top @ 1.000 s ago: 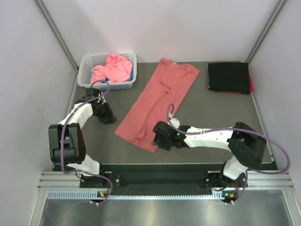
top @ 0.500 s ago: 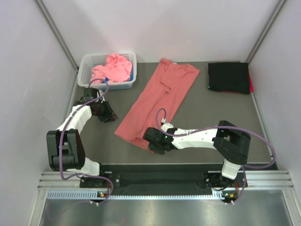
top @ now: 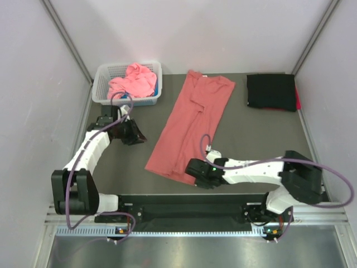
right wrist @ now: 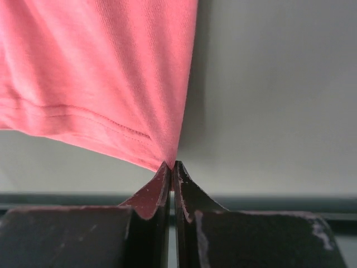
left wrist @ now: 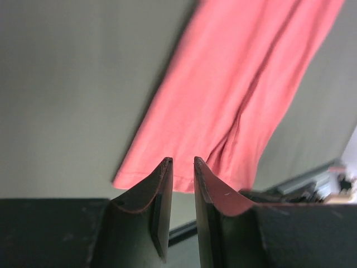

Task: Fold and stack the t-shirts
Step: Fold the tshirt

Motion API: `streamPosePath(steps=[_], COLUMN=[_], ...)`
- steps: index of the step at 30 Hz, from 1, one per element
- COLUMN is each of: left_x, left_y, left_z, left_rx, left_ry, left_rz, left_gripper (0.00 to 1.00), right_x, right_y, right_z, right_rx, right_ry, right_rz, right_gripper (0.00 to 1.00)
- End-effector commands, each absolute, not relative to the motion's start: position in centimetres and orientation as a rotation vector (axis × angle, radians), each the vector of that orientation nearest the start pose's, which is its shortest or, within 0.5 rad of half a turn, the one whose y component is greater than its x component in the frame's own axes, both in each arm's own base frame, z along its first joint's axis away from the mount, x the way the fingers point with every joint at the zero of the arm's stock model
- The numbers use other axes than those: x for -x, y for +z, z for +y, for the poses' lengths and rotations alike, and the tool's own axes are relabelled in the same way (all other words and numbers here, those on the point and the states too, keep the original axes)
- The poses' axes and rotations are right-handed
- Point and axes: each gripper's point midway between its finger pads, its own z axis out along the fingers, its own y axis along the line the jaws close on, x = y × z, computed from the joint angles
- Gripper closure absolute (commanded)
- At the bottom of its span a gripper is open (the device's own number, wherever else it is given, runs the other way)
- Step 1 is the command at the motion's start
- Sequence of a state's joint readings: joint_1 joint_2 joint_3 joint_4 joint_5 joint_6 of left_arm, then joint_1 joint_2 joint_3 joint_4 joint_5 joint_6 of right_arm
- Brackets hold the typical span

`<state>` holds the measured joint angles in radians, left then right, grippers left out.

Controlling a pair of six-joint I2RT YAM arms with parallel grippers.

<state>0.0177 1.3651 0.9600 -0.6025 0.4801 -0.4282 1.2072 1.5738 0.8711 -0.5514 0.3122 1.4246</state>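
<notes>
Salmon-red t-shirt [top: 189, 125] lying lengthwise, part-folded, middle of table [top: 251, 134]. Right gripper [right wrist: 172, 164] clamped on near hem corner. Left gripper [left wrist: 183, 161] jaws slightly parted, empty, beside shirt's left edge. Risk: thin corner pinch slips under pull; one-sided lift skews fold.

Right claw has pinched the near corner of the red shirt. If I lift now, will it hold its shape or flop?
Probably floppy: the red shirt gathers into creases toward the right claw. It likely trails rather than lifts flat, since most of it lies along the table.
</notes>
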Motion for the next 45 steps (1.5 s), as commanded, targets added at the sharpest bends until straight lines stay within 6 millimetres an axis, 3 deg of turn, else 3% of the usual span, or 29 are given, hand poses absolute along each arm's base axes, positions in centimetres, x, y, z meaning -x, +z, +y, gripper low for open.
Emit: streamPosePath(steps=[1, 2, 5, 6, 7, 11, 13, 14, 18, 22, 28, 33, 39, 41, 45], left_x=[-27.1, -26.5, -24.3, -24.1, -22.6, -20.6, -20.1, -20.0, -19.0, -17.2, -16.6, -16.5, -16.8, -16.9, -17.2], left_y=[13.6, 13.5, 13.7, 13.9, 13.9, 13.9, 13.7, 13.8, 13.5, 11.9, 9.2, 7.5, 5.8, 5.3, 6.3], left_z=[-12.9, -13.6, -17.2, -18.2, -20.3, -24.0, -25.4, -25.9, -28.6, -31.3, -33.4, -35.6, -35.7, -34.9, -34.9], left_rx=[0.209, 0.19, 0.084, 0.055, 0.006, -0.077, -0.112, -0.128, -0.233, -0.33, -0.366, -0.423, -0.415, -0.4, -0.422], left_ry=[-0.883, -0.898, -0.986, -1.006, -1.05, -1.109, -1.128, -1.139, -1.167, -1.113, -1.045, -0.999, -0.878, -0.79, -0.728], left_rz=[2.577, 2.588, 2.602, 2.585, 2.602, 2.607, 2.6, 2.593, 2.583, 2.643, 2.704, 2.749, 2.797, 2.823, 2.796], left_gripper=[0.73, 0.73, 0.73, 0.73, 0.73, 0.73, 0.72, 0.72, 0.71, 0.69, 0.67, 0.67, 0.66, 0.67, 0.66], right_x=[-11.3, -10.7, -9.7, -9.4, -9.2, -8.2, -8.3, -8.3, -8.7, -9.0, -9.4, -9.9, -10.1, -10.2, -10.4], right_y=[3.9, 3.3, 3.5, 3.5, 3.9, 3.1, 3.4, 3.6, 5.0, 6.4, 7.8, 8.2, 8.4, 8.7, 8.9], right_z=[24.9, 23.3, 21.2, 20.7, 20.3, 18.0, 17.9, 18.1, 19.1, 20.0, 19.8, 18.2, 16.9, 16.6, 16.3], right_rx=[-0.309, -0.304, -0.297, -0.294, -0.298, -0.303, -0.295, -0.274, -0.238, -0.217, -0.228, -0.268, -0.313, -0.326, -0.338], right_ry=[0.234, 0.193, 0.206, 0.205, 0.22, 0.187, 0.209, 0.22, 0.258, 0.302, 0.386, 0.437, 0.46, 0.476, 0.492], right_rz=[2.699, 2.707, 2.713, 2.717, 2.712, 2.718, 2.708, 2.706, 2.685, 2.659, 2.594, 2.526, 2.485, 2.467, 2.443], right_gripper=[1.0, 1.0, 1.0, 1.0, 1.0, 0.97, 0.92, 0.84, 0.78, 0.7, 0.64, 0.63, 0.62, 0.62, 0.62])
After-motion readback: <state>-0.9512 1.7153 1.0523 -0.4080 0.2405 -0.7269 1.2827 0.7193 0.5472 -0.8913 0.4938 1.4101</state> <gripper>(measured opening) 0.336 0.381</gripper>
